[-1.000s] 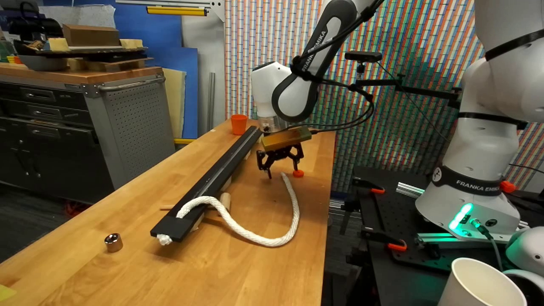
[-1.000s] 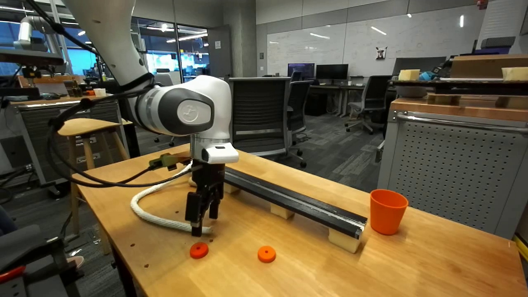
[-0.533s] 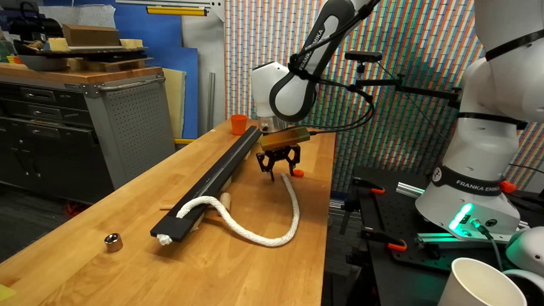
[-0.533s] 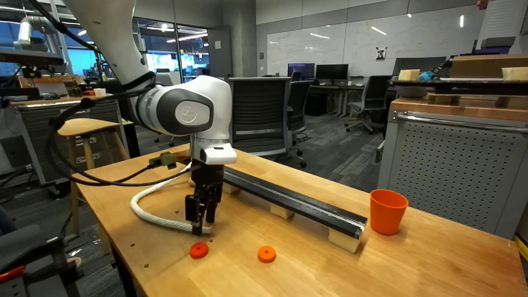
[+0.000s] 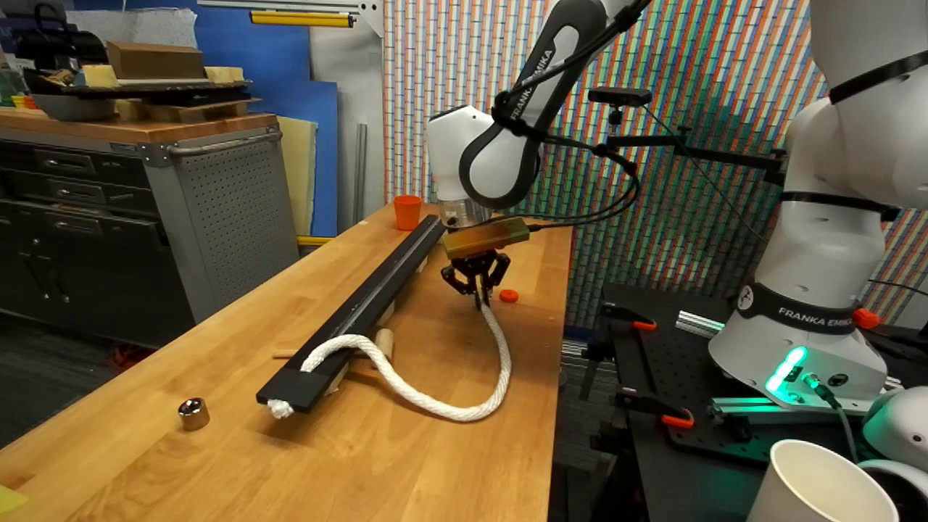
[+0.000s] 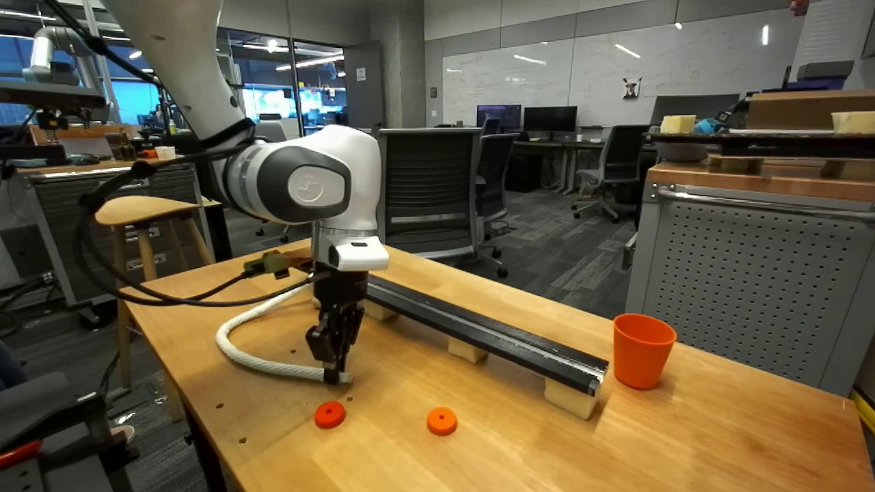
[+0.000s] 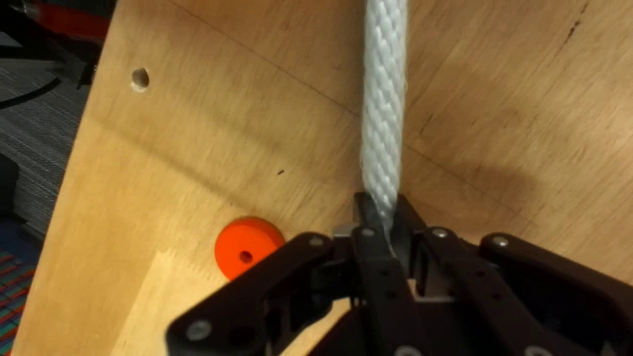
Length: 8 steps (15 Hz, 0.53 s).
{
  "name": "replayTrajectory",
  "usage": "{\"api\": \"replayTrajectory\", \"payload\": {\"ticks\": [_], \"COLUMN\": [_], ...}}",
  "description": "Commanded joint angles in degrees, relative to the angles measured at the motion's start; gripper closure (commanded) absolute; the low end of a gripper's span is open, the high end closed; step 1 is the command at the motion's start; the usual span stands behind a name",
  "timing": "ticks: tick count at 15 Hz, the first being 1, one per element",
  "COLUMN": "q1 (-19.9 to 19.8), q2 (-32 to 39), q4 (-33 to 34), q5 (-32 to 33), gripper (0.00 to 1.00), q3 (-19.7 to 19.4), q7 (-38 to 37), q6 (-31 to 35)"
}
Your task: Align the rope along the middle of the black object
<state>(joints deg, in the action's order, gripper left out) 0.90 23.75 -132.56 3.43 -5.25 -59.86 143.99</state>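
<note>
The white rope (image 5: 464, 413) curves over the tabletop in both exterior views. At the bar's near end it arches down onto the black object (image 5: 362, 304), and a frayed white tip pokes out past that end. Small blocks hold the long black bar (image 6: 478, 328) off the table. My gripper (image 5: 481, 301), pointing down beside the bar, is shut on the rope near its free end. A short white stub shows past the fingers (image 6: 333, 372) in an exterior view. In the wrist view the rope (image 7: 384, 99) runs down into the gripper (image 7: 383, 210), pinched between both pads.
Near the gripper lies a red-orange disc (image 6: 330, 414), with an orange disc (image 6: 442, 421) farther along. An orange cup (image 6: 642, 350) stands by the bar's far end. A metal socket (image 5: 193, 413) and a wooden dowel (image 5: 384, 342) are near the bar's other end.
The fingers stood wide apart around the rope's free end and have come together on it. The arm has shifted only slightly. The rest of the rope and the bar have stayed put.
</note>
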Motion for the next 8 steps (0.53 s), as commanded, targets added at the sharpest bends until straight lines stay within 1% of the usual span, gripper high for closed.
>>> {"api": "replayTrajectory", "payload": {"ticks": [1, 5, 8], "q1": [0.84, 2.38, 4.44], "q2": [0.24, -2.39, -4.13], "q4": [-0.55, 0.67, 3.51], "q5": [-2.51, 0.81, 5.27], "gripper": [0.98, 0.97, 0.97], "q3": [-0.72, -2.7, -5.26], "q7": [0.88, -0.75, -3.38], "q6": [-0.79, -2.93, -5.96]}}
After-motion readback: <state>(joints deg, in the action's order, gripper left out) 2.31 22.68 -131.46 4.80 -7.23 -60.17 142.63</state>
